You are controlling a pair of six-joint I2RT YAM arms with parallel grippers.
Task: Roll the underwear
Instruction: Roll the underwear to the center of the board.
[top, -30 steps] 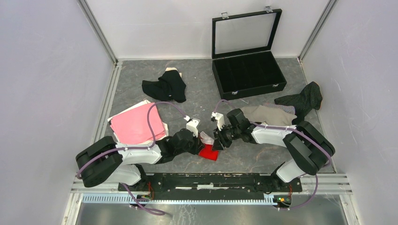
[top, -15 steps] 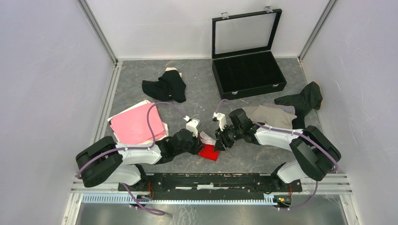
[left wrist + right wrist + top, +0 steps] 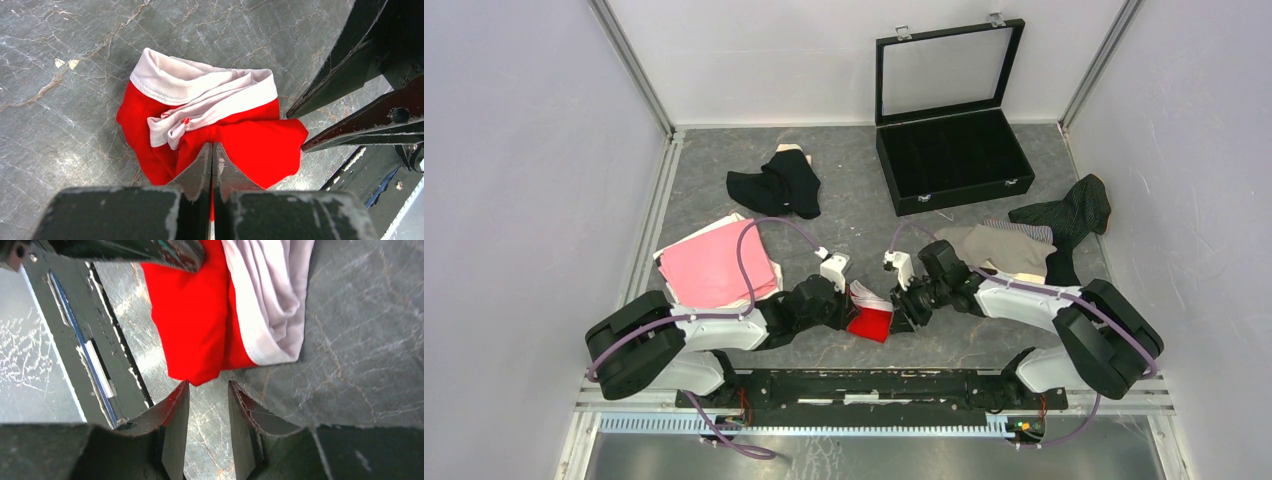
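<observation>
Found the red underwear (image 3: 871,322) bunched on the grey marbled table (image 3: 844,170), close to the near edge and directly between the two grippers. Noted its white waistband (image 3: 200,90) crumpled along the side farthest from the left wrist camera, with the red body nearest the left fingers.

Found the left gripper (image 3: 211,150) clenched, jaws pressed together on a fold of the red cloth. Noted a thin line of red between the closed fingers. Confirmed contact: garment pinched at its near edge and otherwise resting on the table.

Found the right gripper (image 3: 207,390) released, jaws standing apart with only bare table between them. Placed the nearest red corner just ahead of the fingertips, beside the tip of one finger (image 3: 176,410); could not tell whether touching. Confirmed from overhead: right gripper immediately to the right of the garment, low over the table.

Recorded a pink garment (image 3: 719,270) lying flat on the left, a black garment (image 3: 776,185) farther back, and a beige garment (image 3: 999,248) and a dark pinstriped garment (image 3: 1072,212) on the right. Recorded a black compartment case (image 3: 954,155) at the back right, glass lid raised.
</observation>
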